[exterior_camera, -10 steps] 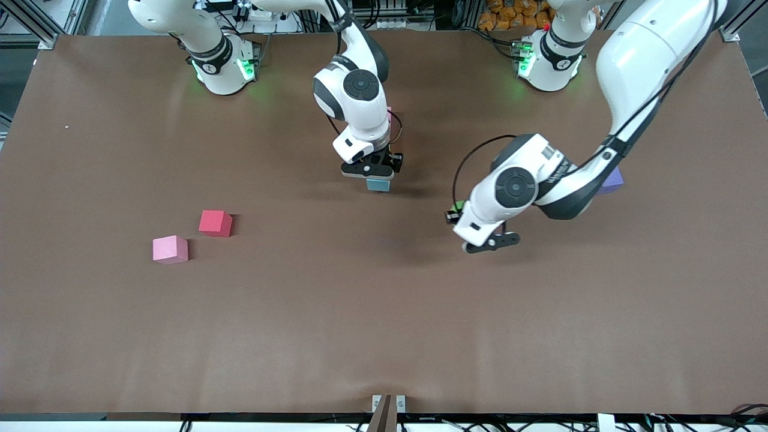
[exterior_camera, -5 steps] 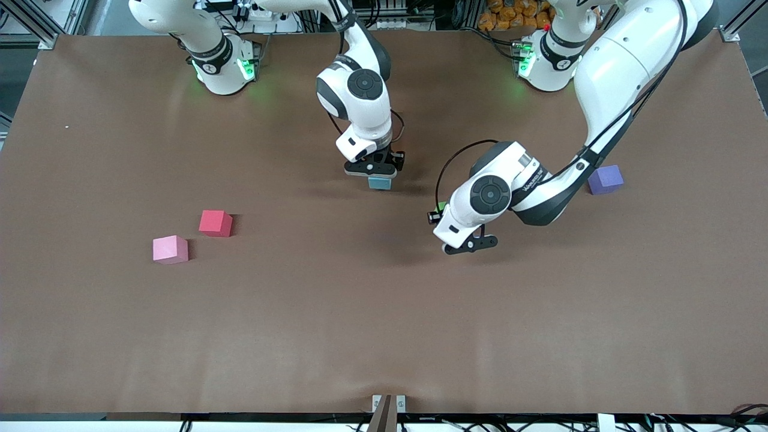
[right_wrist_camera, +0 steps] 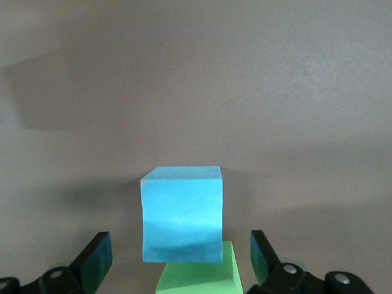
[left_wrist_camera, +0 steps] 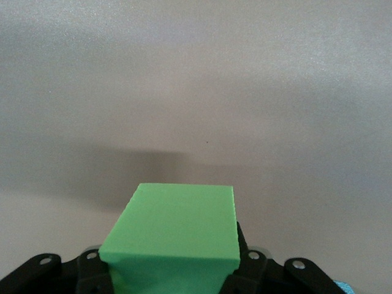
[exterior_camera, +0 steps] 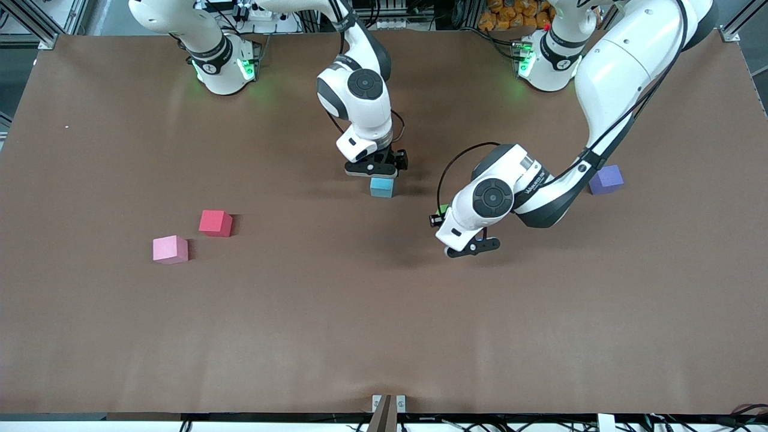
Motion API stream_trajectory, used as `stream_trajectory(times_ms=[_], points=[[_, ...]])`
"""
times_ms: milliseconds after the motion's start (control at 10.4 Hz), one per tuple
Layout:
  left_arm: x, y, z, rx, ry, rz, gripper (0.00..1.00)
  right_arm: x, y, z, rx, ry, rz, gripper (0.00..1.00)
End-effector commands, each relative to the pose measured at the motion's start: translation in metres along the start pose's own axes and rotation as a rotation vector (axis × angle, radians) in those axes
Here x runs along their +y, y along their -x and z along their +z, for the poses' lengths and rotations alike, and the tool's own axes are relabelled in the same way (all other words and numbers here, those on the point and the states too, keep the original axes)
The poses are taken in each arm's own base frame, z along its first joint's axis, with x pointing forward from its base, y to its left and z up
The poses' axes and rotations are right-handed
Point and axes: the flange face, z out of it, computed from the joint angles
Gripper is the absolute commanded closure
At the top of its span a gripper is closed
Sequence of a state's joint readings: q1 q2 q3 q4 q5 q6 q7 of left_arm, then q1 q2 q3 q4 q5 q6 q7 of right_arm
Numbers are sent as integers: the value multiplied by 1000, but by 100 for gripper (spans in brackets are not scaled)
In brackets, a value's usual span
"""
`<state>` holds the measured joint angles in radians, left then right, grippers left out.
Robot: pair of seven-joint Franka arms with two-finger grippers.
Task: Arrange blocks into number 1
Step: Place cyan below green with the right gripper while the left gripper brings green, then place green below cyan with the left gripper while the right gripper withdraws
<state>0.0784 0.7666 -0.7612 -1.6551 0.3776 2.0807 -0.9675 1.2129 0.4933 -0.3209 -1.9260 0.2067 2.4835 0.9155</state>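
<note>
Your right gripper (exterior_camera: 376,170) has let go, fingers spread, leaving the blue block (exterior_camera: 381,187) seemingly atop a green one mid-table, while your left gripper (exterior_camera: 471,247) pinches another green block (left_wrist_camera: 174,236); red (exterior_camera: 215,222), pink (exterior_camera: 170,249) and purple (exterior_camera: 605,179) blocks remain scattered.

1. We see a wide, matte brown table surface (exterior_camera: 384,324) filling most of the front view.
2. We notice a small grey metal bracket (exterior_camera: 388,403) at the table edge nearest the front camera.
3. We make out a pile of orange packets (exterior_camera: 510,13) past the table edge by the arm bases.
</note>
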Motion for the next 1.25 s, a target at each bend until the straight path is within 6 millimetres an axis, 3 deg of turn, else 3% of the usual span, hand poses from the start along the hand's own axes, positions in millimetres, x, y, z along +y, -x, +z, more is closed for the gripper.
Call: stream_trajectory(times_ms=[0, 578, 771, 963, 1156], points=[[26, 9, 6, -5, 19, -10, 100, 23, -22, -37, 9, -28, 27, 0], [117, 39, 46, 73, -13, -45, 100, 134, -129, -116, 10, -22, 92, 0], [135, 53, 56, 109, 14, -37, 100, 167, -155, -137, 42, -5, 79, 0], [150, 73, 80, 124, -8, -6, 100, 215, -187, -164, 44, 16, 12, 0], [160, 91, 93, 123, -27, 16, 100, 261, -215, -205, 52, 29, -50, 0]])
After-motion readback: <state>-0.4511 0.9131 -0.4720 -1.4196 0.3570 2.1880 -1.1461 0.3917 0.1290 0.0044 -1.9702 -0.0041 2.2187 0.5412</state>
